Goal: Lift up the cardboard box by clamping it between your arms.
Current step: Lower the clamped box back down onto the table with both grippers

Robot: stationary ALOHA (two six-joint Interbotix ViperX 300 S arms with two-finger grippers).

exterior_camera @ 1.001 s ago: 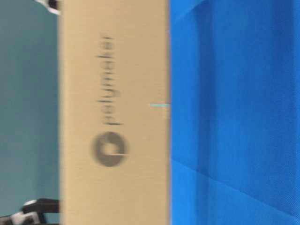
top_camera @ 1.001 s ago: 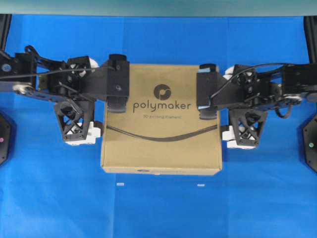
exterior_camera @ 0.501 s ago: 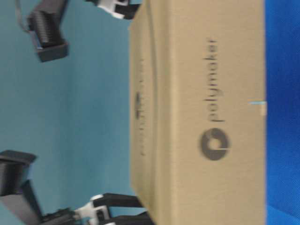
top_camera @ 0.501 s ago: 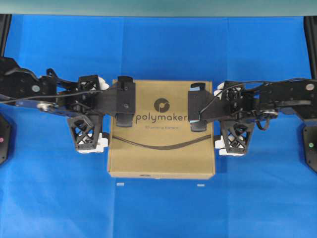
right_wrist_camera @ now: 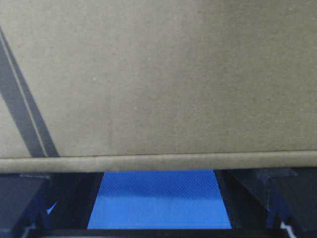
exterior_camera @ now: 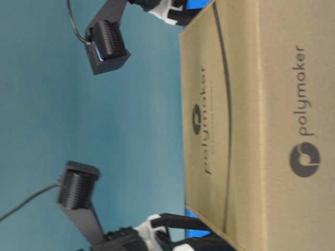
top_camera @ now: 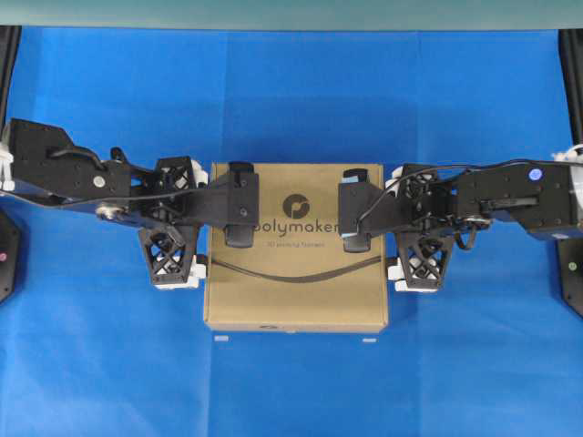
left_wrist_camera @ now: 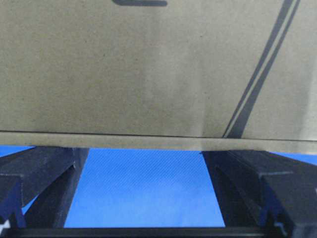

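The flat brown cardboard box (top_camera: pixel 296 291), printed "polymaker" on top, sits level in the middle of the overhead view. It fills the right side of the table-level view as the cardboard box (exterior_camera: pixel 251 120). My left gripper (top_camera: pixel 196 218) presses against its left side and my right gripper (top_camera: pixel 393 223) against its right side. Each wrist camera overhangs the lid. In the left wrist view the gripper (left_wrist_camera: pixel 143 148) has its fingers (left_wrist_camera: pixel 39 173) spread wide below the box edge. The right gripper (right_wrist_camera: pixel 158 173) looks the same. Nothing lies between either pair of jaws. Whether the box's underside touches the cloth is hidden.
Blue cloth (top_camera: pixel 291 391) covers the table. Two small white marks (top_camera: pixel 223 339) lie just in front of the box. Black bases (top_camera: pixel 572 273) stand at the far left and right edges. A teal wall (top_camera: pixel 291 14) runs along the back.
Both arms have come down with the box pressed between them. The box looks smaller from overhead and sits closer to the cloth in the table-level view. The jaws have stayed wide.
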